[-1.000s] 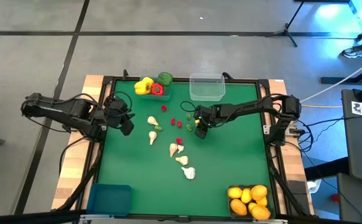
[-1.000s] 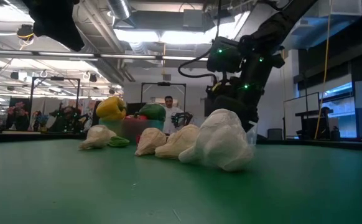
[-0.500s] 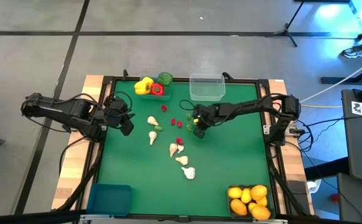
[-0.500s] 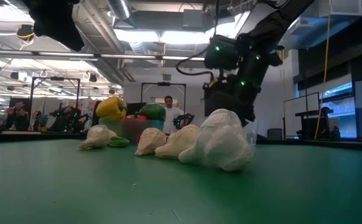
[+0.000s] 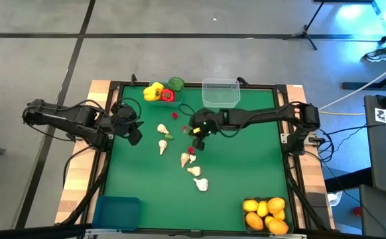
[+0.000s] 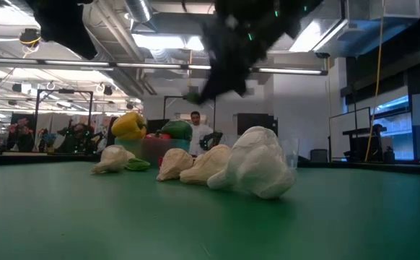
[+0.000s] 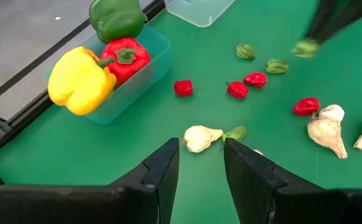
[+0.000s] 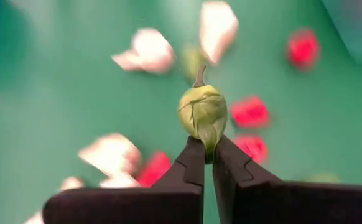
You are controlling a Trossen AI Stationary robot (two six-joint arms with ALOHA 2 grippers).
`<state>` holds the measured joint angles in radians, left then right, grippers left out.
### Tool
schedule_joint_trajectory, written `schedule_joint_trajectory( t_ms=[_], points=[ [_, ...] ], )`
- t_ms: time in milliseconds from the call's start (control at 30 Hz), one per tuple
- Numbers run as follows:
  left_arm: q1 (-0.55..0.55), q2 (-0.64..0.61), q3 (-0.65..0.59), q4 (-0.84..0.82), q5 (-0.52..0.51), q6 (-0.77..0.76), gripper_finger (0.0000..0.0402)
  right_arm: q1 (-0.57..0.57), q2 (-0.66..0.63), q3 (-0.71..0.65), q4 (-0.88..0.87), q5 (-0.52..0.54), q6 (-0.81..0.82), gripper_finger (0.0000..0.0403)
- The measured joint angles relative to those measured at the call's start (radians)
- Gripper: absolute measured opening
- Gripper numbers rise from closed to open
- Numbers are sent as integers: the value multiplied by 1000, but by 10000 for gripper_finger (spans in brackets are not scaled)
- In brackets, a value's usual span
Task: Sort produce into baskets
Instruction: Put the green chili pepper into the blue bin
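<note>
Green, stem-tipped small pepper (image 8: 203, 113) pinched between the closed fingers of the right gripper (image 5: 197, 129), long axis in line with the fingers, stem pointing away from the wrist, above mid-mat. Left gripper (image 7: 201, 163) parted, empty, near the teal basket (image 5: 168, 101).

The right gripper (image 5: 197, 130) reaches over the middle of the green table (image 5: 246, 166), its fingers (image 8: 193, 163) pinched together on a small green vegetable (image 8: 203, 113). The left gripper (image 7: 199, 163) hangs at the table's left edge, fingers parted, holding nothing.
</note>
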<state>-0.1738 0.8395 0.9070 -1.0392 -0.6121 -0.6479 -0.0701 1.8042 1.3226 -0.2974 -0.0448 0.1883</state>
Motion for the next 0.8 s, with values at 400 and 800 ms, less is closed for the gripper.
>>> schedule_joint_trajectory(
  t_ms=[400, 800],
  points=[
    [-3, -10, 0, -28, 108, 55, 124, 257, 244, 315, 199, 138, 27, 1],
    [-3, -116, 0, -133, 131, 71, 124, 368, 737, 1035, 194, 123, 47, 0]
  ],
)
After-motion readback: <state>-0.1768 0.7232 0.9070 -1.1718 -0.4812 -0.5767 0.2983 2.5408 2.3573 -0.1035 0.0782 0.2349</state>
